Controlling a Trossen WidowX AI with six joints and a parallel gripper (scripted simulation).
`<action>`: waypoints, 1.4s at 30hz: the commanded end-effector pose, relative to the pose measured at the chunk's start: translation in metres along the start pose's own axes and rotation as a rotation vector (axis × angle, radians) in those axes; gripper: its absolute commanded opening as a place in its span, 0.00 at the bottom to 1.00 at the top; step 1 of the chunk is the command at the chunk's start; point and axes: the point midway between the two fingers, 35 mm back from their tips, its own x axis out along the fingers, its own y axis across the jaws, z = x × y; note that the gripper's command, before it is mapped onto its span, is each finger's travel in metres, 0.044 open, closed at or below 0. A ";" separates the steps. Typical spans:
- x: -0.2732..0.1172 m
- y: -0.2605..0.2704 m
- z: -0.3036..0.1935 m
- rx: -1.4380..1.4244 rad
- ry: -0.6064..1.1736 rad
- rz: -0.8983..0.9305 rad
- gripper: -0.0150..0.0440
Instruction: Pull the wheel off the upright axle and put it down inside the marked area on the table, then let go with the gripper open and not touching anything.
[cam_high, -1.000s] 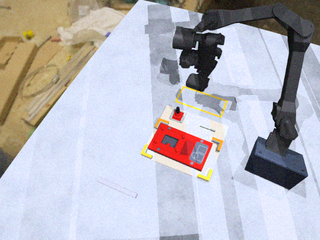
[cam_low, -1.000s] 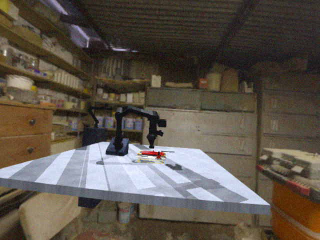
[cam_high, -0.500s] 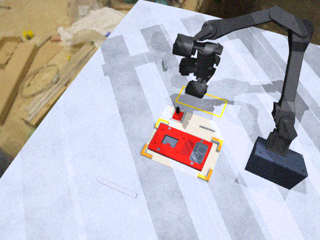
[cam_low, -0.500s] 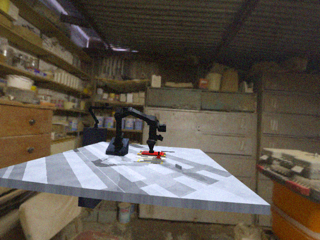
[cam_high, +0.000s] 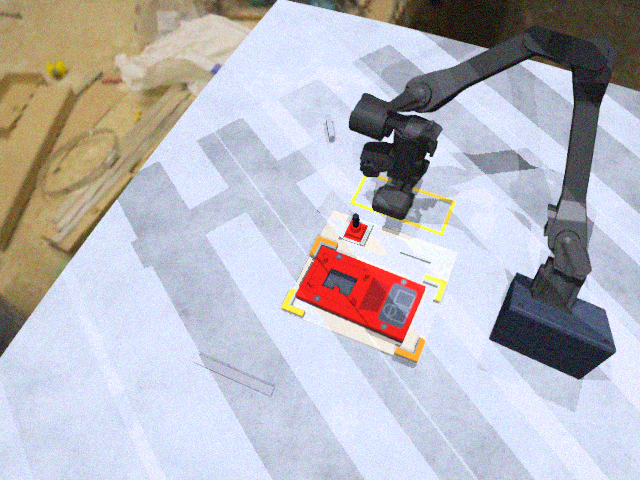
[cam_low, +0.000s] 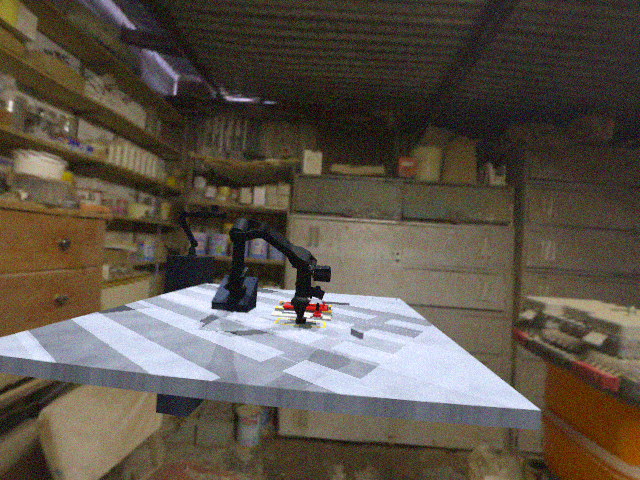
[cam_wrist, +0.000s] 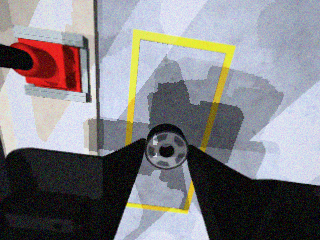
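The table (cam_high: 155, 320) carried the yellow marked area (cam_wrist: 136, 75). The gripper (cam_wrist: 166, 150) hung over it, fingers pinching the wheel (cam_wrist: 166, 149), clear of the axle (cam_high: 355, 221). Lower straight down until the wheel seats inside the outline, then open fully.
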 end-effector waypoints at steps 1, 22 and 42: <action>0.000 0.000 0.000 0.001 0.000 0.000 0.34; -0.064 0.013 -0.014 -0.010 -0.006 0.005 0.90; -0.105 0.039 -0.081 -0.008 0.004 0.000 1.00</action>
